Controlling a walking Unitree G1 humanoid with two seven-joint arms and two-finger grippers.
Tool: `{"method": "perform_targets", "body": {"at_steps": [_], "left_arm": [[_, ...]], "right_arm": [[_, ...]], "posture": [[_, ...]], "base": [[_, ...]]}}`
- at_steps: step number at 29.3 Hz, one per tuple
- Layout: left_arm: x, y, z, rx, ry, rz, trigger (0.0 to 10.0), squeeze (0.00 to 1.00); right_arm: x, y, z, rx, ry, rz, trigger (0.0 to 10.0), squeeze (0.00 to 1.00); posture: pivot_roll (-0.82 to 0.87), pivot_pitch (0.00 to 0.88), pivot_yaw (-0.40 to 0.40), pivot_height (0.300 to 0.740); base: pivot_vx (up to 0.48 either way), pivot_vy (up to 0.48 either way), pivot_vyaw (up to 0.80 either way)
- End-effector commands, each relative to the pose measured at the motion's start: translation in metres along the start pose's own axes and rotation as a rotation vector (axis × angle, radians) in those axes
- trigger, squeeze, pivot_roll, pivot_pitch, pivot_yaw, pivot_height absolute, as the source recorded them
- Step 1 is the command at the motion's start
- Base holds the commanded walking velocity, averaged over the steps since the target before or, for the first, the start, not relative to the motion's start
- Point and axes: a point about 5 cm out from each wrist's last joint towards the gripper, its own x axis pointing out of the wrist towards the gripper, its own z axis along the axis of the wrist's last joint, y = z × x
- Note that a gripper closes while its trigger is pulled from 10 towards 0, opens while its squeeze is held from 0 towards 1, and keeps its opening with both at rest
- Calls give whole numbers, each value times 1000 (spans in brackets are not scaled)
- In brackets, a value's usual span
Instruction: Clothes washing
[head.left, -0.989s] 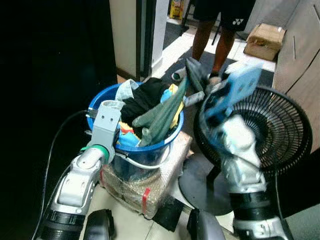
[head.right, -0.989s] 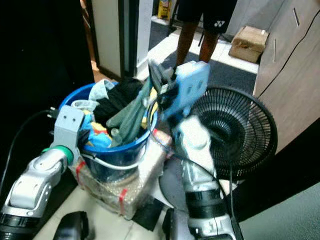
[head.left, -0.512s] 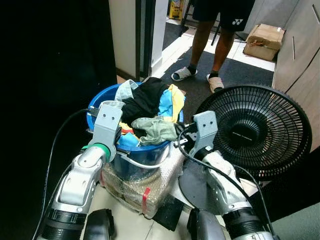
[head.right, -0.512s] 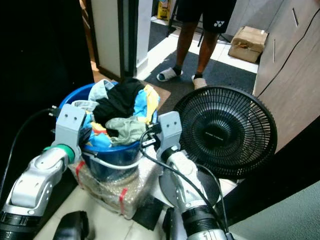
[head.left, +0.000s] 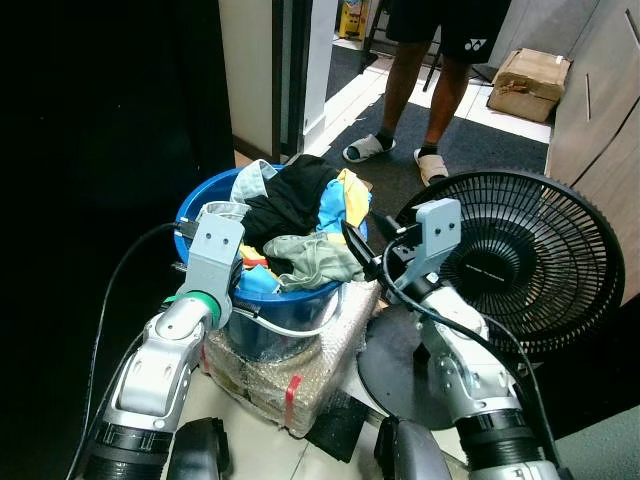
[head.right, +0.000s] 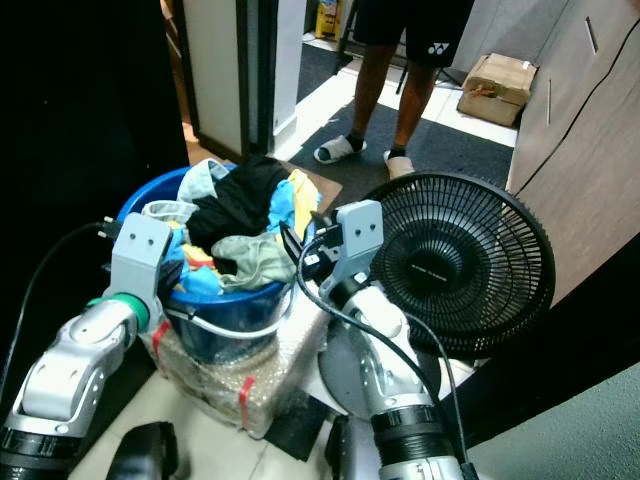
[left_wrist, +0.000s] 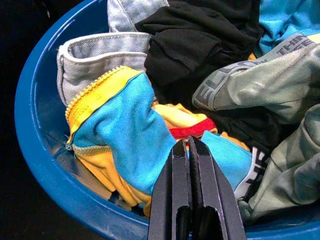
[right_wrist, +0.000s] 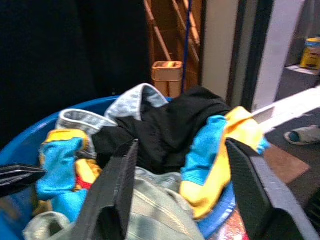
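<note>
Your right gripper has its two black fingers spread wide apart with nothing between them; it hangs just above the grey-green garment at the near right side of the blue tub, and you can see in the right wrist view that the fingers frame the pile without gripping any cloth. Your left gripper has its fingers pressed together, flat against each other, with no cloth caught between them; the tips sit just over the blue and yellow garment at the left side of the tub. Whether those tips actually touch the fabric is hard to tell.

The tub is heaped with laundry: a black garment on top toward the back, a grey denim piece along the left rim, and more blue and yellow cloth at the far right. The grey-green garment lies crumpled, its long side running roughly across the tub from left to right, one end hanging toward the rim nearest your right arm. The tub sits on a block wrapped in bubble wrap, and its lower wall is mostly in view to the right of your left arm.

A black floor fan stands just right of the tub, partly behind your right arm. A person's legs in sandals stand beyond, cut off at the top edge, with a cardboard box near them. The left side of the room is too dark to make out.
</note>
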Motion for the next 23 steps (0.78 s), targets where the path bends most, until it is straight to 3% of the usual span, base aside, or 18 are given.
{"method": "perform_targets", "body": {"at_steps": [1,4,5,7,12,23], "left_arm": [[1,-4,-3,10,10,-11,10000,0],[1,-4,-3,10,10,-11,10000,0],[1,-4,-3,10,11,-10,10000,0],[0,-3,-3,9,11,-7,10000,0],[-2,0,-5,6,13,9,10000,0],[-2,0,-5,2,14,14,10000,0]], "right_arm": [[-1,-6,-7,2,44,-35,10000,1000],[-1,-5,-19,-14,148,-7,10000,1000],[0,-3,-26,-8,206,26,10000,0],[4,2,-32,4,291,68,10000,0],[19,3,-13,-79,266,137,10000,0],[24,13,-16,-120,314,226,10000,0]], "posture": [[165,85,-25,526],[166,86,-26,526],[169,88,-27,526],[173,89,-31,526],[181,91,-42,526],[180,92,-49,526]], "base": [[0,0,0],[0,0,0],[0,0,0],[0,0,0],[0,0,0],[0,0,0]]}}
